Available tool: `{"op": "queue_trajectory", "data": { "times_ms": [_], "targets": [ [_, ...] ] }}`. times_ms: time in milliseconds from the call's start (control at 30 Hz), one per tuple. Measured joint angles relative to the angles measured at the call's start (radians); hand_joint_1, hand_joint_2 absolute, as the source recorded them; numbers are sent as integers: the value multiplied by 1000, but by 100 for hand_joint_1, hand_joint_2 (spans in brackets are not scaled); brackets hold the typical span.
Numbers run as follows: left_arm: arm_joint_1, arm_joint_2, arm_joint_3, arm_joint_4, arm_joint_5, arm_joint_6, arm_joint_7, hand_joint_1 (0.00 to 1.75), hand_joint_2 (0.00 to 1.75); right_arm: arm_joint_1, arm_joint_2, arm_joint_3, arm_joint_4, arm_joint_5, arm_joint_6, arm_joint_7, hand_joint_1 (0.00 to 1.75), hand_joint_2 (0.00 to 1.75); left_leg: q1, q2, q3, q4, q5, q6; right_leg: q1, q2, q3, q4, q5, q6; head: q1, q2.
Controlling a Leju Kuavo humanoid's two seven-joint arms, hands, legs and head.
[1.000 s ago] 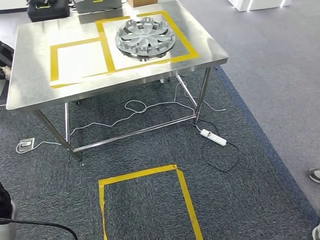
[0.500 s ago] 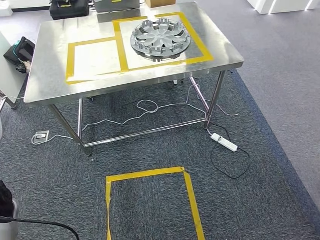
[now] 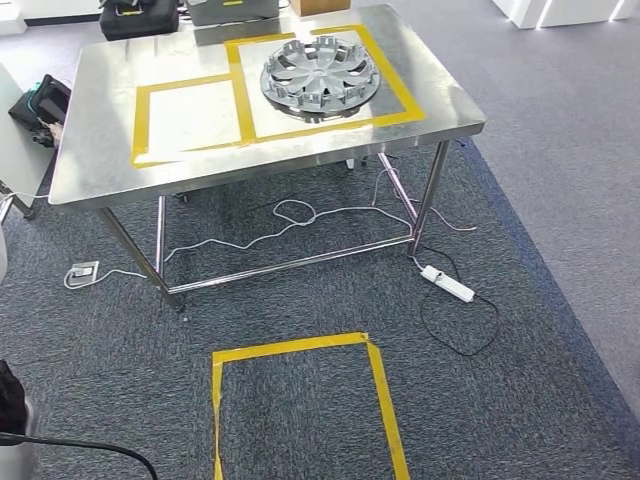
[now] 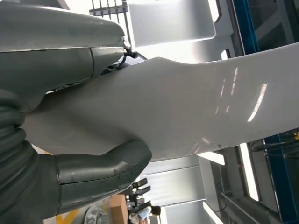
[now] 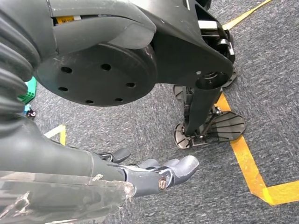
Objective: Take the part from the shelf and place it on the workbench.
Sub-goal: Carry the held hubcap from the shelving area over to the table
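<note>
A: One part in play: big white panel point(image 4: 183, 102), held in the left hand point(image 4: 70, 140), thumb under it, fingers over the far side. Left wrist view has it close up.

B: On the workbench point(image 3: 98, 150) yet?

A: No. Workbench is ahead in the head view, steel top, two yellow-taped boxes point(image 3: 241, 95). A grey hubcap point(image 3: 320, 76) sits in the right box, left box bare.

B: Right hand?

A: Right hand point(image 5: 148, 175) hangs down by the robot's leg, over the carpet, fingers loosely extended, nothing in them.

B: Progress?

A: I'd say the pick is done, the carry is underway. Left to do: close in on the bench, probably onto the yellow floor square point(image 3: 302, 400), then set the panel down. Bare left box looks the likely spot, my guess.

B: Hazards?

A: Loose cables and a power strip point(image 3: 448, 284) under the bench.
</note>
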Motion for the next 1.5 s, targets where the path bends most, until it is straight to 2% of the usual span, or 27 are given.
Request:
{"op": "queue_trajectory", "data": {
  "times_ms": [167, 367, 467, 500, 533, 567, 633, 667, 700, 733, 800, 833, 867, 933, 1000, 1033, 1067, 1133, 1167, 1200, 1233, 1300, 1333, 1367, 1400, 1500],
  "targets": [
    [-2, 5, 0, 0, -1, -1, 13, 175, 175, 0, 0, 0, 0, 2, 0, 0, 0, 175, -1, 0, -1, 1, 0, 1, -2, 0, 0, -2, 2, 2, 0, 0],
    [-6, 9, 0, 1, -1, -3, 19, 175, 175, -1, 6, 0, 0, 3, 0, 0, 0, 175, -5, 0, -6, 9, -5, 14, -6, 0, 0, -4, 3, 11, 0, 0],
    [-10, 13, 0, 1, -1, -3, 19, 175, 175, -1, 8, 0, 0, 3, 0, 0, 0, 175, -5, 1, -3, 0, -2, 23, -8, 0, 0, -6, 1, 20, 0, 0],
    [-12, 13, 0, 1, -1, -3, 19, 175, 175, -2, 8, 0, 0, 4, 0, 0, 0, 175, -2, 2, 1, -6, 1, 26, -8, -1, -6, 6, -9, 24, 1, 0],
    [-14, 13, 0, 1, -1, -3, 20, 175, 175, -2, 8, 0, 0, 4, 0, 0, 0, 175, 2, 3, 4, -12, 3, 29, -8, -1, -22, 39, -29, 29, 2, 0],
    [-16, 13, -1, 1, -1, -3, 20, 175, 175, -2, 8, 0, 0, 4, 1, 0, 0, 175, 4, 4, 7, -15, 4, 30, -9, -2, -48, 95, -60, 33, 4, 0],
    [-16, 13, -1, 3, -1, -2, 21, 175, 175, -1, 8, 0, 0, 4, 1, 0, 0, 175, 6, 5, 7, -14, 3, 31, -13, -3, -115, 233, -123, 41, 6, 0],
    [-16, 13, -1, 4, -1, -2, 21, 175, 175, 0, 8, 0, 0, 4, 1, 1, 0, 175, 7, 5, 7, -14, 2, 31, -16, -3, -136, 276, -133, 44, 5, 0],
    [-16, 13, -1, 6, -1, -1, 21, 175, 175, 0, 8, 0, 0, 4, 1, 1, 0, 175, 9, 4, 7, -13, 1, 28, -18, -3, -139, 279, -124, 47, 6, 0],
    [-16, 13, -1, 7, -1, -1, 21, 175, 175, 0, 8, 0, 0, 5, 1, 1, 0, 175, 12, 3, 8, -11, 0, 24, -20, -3, -120, 238, -96, 50, 5, 0],
    [-16, 13, -1, 8, -1, 0, 21, 175, 175, -1, 8, 0, 0, 6, 1, 2, 0, 175, 16, 0, 9, -4, -6, 11, -24, 0, -48, 97, -33, 56, 6, 0],
    [-16, 13, 0, 8, -1, 0, 22, 175, 175, -1, 9, 0, 0, 6, 1, 2, 0, 175, 17, -1, 9, 0, -10, 3, -25, 3, -18, 42, -15, 52, 6, 0],
    [-16, 13, 0, 8, -1, 0, 22, 175, 175, -1, 10, 0, 0, 6, 1, 2, 0, 175, 17, -1, 8, 3, -11, -4, -24, 6, -1, 12, -9, 45, 5, 0],
    [-16, 13, -1, 8, -1, 0, 22, 175, 175, -1, 11, 0, 0, 7, 1, 3, 0, 175, 18, -3, 7, 3, -10, -15, -21, 10, 3, 8, -11, 23, 3, 0],
    [-16, 13, -2, 8, -1, 0, 22, 175, 175, -1, 11, -1, 0, 7, 1, 3, 0, 175, 21, 2, 4, 13, -19, -24, -20, 9, 1, 11, -10, 6, 2, 0],
    [-17, 14, -2, 8, -1, 0, 22, 175, 175, -1, 11, -1, 0, 7, 1, 3, 0, 175, 21, 7, -9, 41, -37, -27, -21, 7, 2, 10, -10, -1, 0, 0],
    [-17, 14, -2, 8, -1, 0, 22, 175, 175, -1, 11, -1, 0, 7, 1, 3, 0, 175, 20, 12, -33, 92, -65, -29, -21, 5, 3, 9, -10, -7, -1, 0],
    [-16, 14, -3, 8, -1, 1, 22, 175, 175, 0, 11, -1, 0, 7, 1, 3, 0, 175, 18, 15, -104, 235, -128, -29, -19, 2, 3, 10, -12, -14, -3, 0],
    [-15, 14, -4, 8, -1, 1, 21, 175, 175, 1, 11, -1, 0, 8, 1, 3, 0, 175, 18, 15, -132, 288, -144, -28, -17, 1, 3, 10, -14, -15, -3, 0],
    [-14, 14, -4, 8, -1, 1, 22, 175, 175, 1, 11, -1, 0, 8, 1, 3, 0, 175, 17, 15, -144, 308, -139, -26, -16, 0, 5, 10, -15, -16, -3, 0],
    [-14, 14, -4, 8, -1, 1, 22, 175, 175, 1, 11, -1, 0, 9, 1, 3, 0, 175, 17, 16, -137, 286, -115, -23, -16, -1, 7, 10, -17, -16, -3, 0],
    [-14, 14, -4, 8, -1, 2, 22, 175, 175, 1, 11, -1, 0, 11, 2, 6, 0, 175, 16, 19, -76, 159, -42, -16, -15, -1, 15, 10, -23, -11, -3, 0],
    [-15, 14, -5, 8, -1, 2, 22, 175, 175, 0, 11, -1, 0, 12, 3, 8, 0, 175, 14, 22, -44, 93, -21, -13, -13, -1, 17, 12, -27, -7, -3, 0],
    [-15, 14, -5, 8, -1, 2, 22, 175, 175, 0, 11, -1, 0, 12, 3, 9, 0, 175, 13, 24, -22, 48, -11, -11, -11, 0, 18, 12, -30, -2, -2, 0],
    [-16, 14, -5, 9, -1, 2, 22, 175, 175, 0, 11, -1, 0, 12, 4, 10, 0, 175, 11, 26, -13, 26, -13, -10, -9, 0, 18, 11, -33, 3, -2, 0],
    [-15, 13, -6, 9, -1, 2, 22, 175, 175, 0, 11, -1, 0, 16, 5, 13, 0, 175, 10, 22, -8, 18, -18, 4, -11, -2, 20, 9, -39, 21, 0, 0]
  ]
}}
